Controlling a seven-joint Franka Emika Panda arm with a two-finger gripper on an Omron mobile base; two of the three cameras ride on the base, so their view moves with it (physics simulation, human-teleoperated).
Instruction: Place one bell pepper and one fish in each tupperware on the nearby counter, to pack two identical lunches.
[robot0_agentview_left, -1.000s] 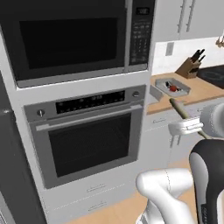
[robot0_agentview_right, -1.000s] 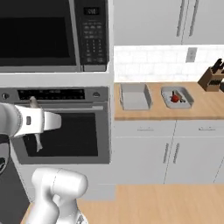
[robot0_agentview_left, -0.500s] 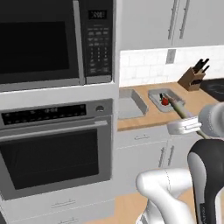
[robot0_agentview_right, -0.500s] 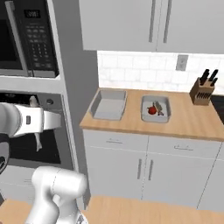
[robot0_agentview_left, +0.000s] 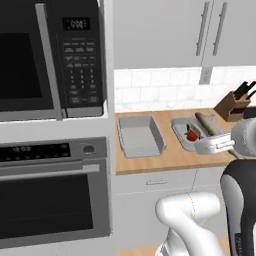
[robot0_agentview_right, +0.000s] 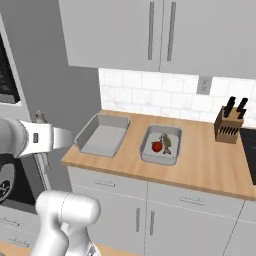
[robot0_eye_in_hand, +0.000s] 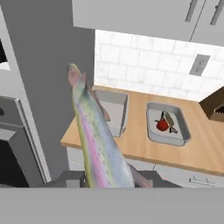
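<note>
On the counter (robot0_agentview_right: 210, 165) two tubs sit side by side, close but apart. One tub (robot0_agentview_right: 161, 146) holds a red pepper (robot0_agentview_right: 156, 146) with a fish (robot0_agentview_right: 166, 142) lying against it; the empty tub (robot0_agentview_right: 102, 135) stands nearer the oven wall. In the left base view the filled one (robot0_agentview_left: 189, 134) is to the right of the empty one (robot0_agentview_left: 139, 135), and the pepper (robot0_agentview_left: 192, 135) shows as a red spot in it.

Another fish, the held fish (robot0_eye_in_hand: 95, 142), is clamped in the gripper (robot0_eye_in_hand: 107, 177): the fingers are clenched around its lower body, and its long striped length sticks up and away from the hand, tail at the far end. From the left base camera, that fish (robot0_agentview_left: 206, 124) pokes up past the white wrist, across the right side of the filled tub. The hand hangs out in the room, well short of both tubs.

A knife block (robot0_agentview_right: 228, 125) stands at the far end of the counter. The microwave (robot0_agentview_left: 47, 57) and oven (robot0_agentview_left: 52, 192) fill the wall beside the counter, with cupboards (robot0_agentview_right: 165, 32) above the tiled backsplash.
</note>
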